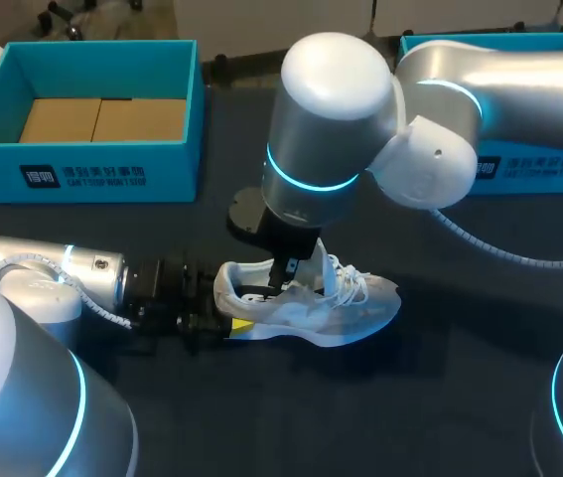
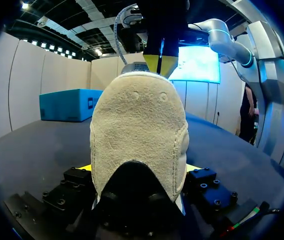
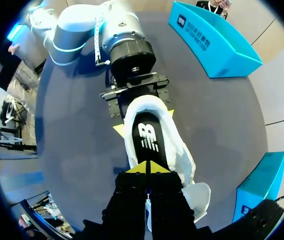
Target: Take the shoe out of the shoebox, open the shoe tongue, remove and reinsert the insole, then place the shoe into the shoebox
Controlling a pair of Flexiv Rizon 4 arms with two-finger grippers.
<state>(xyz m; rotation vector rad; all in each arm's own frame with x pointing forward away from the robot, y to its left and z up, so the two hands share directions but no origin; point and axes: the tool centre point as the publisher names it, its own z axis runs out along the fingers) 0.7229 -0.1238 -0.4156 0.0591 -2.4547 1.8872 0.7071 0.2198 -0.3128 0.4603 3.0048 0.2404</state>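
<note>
A white shoe [image 1: 311, 303] lies on its sole on the dark table, toe to the right, laces [image 1: 349, 283] loose. My left gripper [image 1: 229, 300] comes in low from the left, and its fingers press the heel [image 2: 139, 135] from both sides. In the right wrist view its yellow tips flank the heel, and the black insole [image 3: 149, 137] lies flat inside the shoe [image 3: 182, 160]. My right gripper [image 3: 147, 167] hangs from above, shut, its tips [image 1: 283, 278] just above the shoe's opening.
An open blue shoebox [image 1: 82, 174] with brown card inside stands at the back left. A second blue box [image 1: 539, 169] sits at the back right, partly behind my right arm. A grey cable [image 1: 499, 253] hangs from my right arm, above the table.
</note>
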